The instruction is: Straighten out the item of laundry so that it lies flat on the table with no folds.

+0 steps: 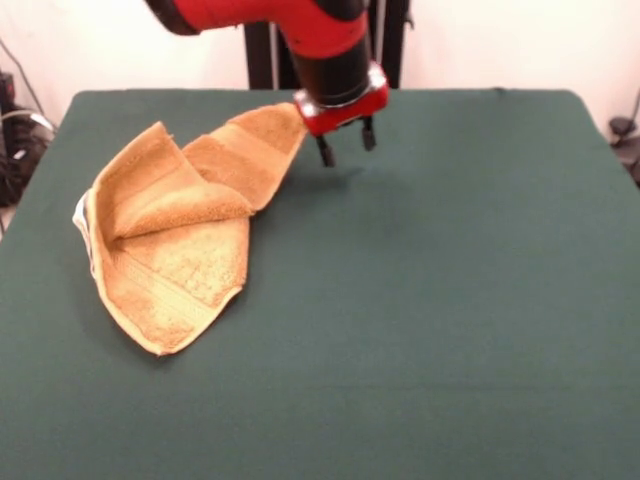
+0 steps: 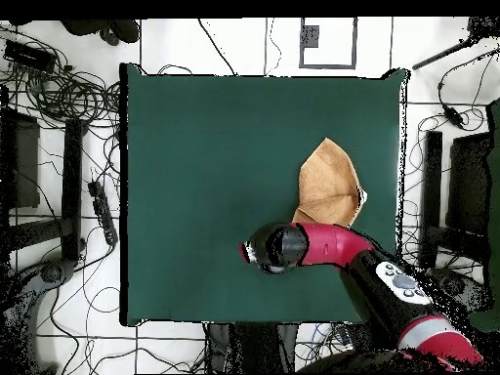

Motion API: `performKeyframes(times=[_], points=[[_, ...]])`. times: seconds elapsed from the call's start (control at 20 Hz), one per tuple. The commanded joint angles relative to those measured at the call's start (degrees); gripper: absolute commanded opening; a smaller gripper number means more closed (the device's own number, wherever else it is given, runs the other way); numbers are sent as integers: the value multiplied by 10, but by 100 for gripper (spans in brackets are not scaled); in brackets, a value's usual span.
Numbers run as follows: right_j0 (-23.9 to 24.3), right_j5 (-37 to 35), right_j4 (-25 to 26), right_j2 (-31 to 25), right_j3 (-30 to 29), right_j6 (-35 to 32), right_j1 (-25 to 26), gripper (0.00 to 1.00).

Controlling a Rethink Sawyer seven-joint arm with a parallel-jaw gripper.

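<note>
Orange-tan terry is what we meet first at the left of the front view: the towel (image 1: 175, 245) lies crumpled on the left part of the table (image 1: 430, 300), well clear of the near edge. We see it folded over itself, with one flap doubled across the middle and a narrow tongue with woven bands running up and right to a corner. A sliver of white label shows at its far left edge. Just right of that raised corner we find the gripper (image 1: 346, 143), hanging from the red and black arm (image 1: 300, 25) a little above the cloth. Its two dark fingers (image 1: 325, 150) stand apart with green felt showing between them, and they grasp nothing. From overhead we see the towel (image 2: 327, 186) as a pointed, folded shape near one side edge of the table (image 2: 195, 176), with the arm's wrist (image 2: 278, 246) covering the gripper beside it.
</note>
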State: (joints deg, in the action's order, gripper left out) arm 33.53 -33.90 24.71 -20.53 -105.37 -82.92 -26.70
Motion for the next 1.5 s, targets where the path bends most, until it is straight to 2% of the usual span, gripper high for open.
performKeyframes(times=[0.05,0.25,0.3,0.45,0.65,0.8,1.0,1.15,1.3,1.5], points=[[0,22,54,55,55,-36,18,100],[-1,-12,77,63,79,-11,20,100],[6,-14,82,60,92,2,30,100],[40,-18,82,38,82,41,21,100],[67,-64,57,8,64,76,-22,100],[97,-66,45,-30,38,98,-63,100],[113,-120,46,-47,41,134,-89,100],[169,-122,51,-77,29,182,-89,100],[233,-156,48,-108,28,240,-80,100],[283,-202,58,-135,26,281,-93,100]])
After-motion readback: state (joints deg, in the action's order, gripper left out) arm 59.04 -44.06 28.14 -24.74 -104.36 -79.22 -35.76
